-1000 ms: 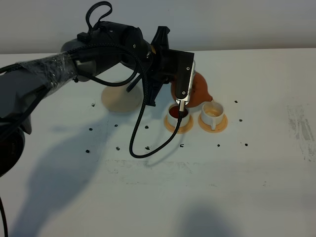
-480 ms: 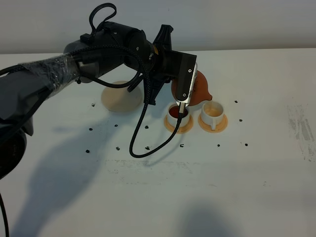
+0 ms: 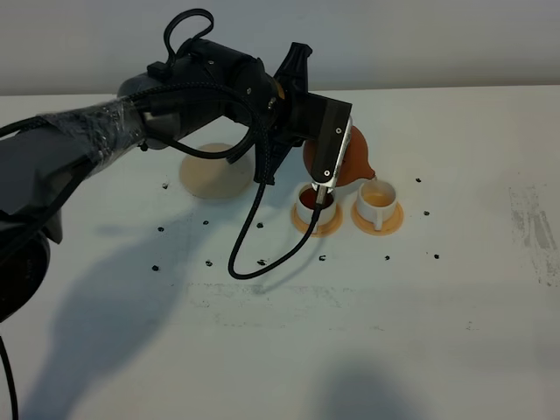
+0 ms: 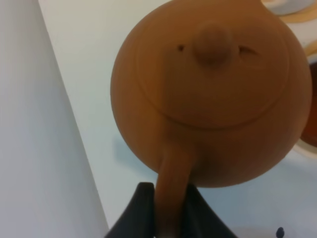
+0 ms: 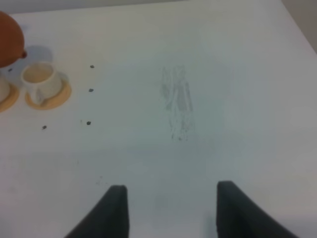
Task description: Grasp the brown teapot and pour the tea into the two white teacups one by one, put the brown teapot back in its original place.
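Note:
My left gripper (image 3: 311, 159) is shut on the loop handle of the brown teapot (image 3: 348, 157) and holds it tilted in the air, its spout over the right white teacup (image 3: 378, 198). In the left wrist view the fingers (image 4: 143, 210) pinch the handle below the teapot body (image 4: 208, 94) and its knobbed lid. The left white teacup (image 3: 311, 203) holds dark tea. The cream saucer (image 3: 214, 171) lies bare to the left, under my arm. My right gripper (image 5: 171, 208) is open and empty, far right of the right cup (image 5: 38, 78). The teapot's edge (image 5: 9, 38) shows in the right wrist view.
Each cup stands on a small orange saucer (image 3: 389, 223) (image 5: 55, 96). A black cable (image 3: 249, 236) loops down from the left arm over the table, left of the cups. Small black dots (image 3: 261, 262) mark the white table. A scuffed patch (image 5: 176, 99) lies on the table's right side.
My left arm has shifted slightly right and up with the teapot, bringing the spout closer over the right cup. The cups and saucers have not moved.

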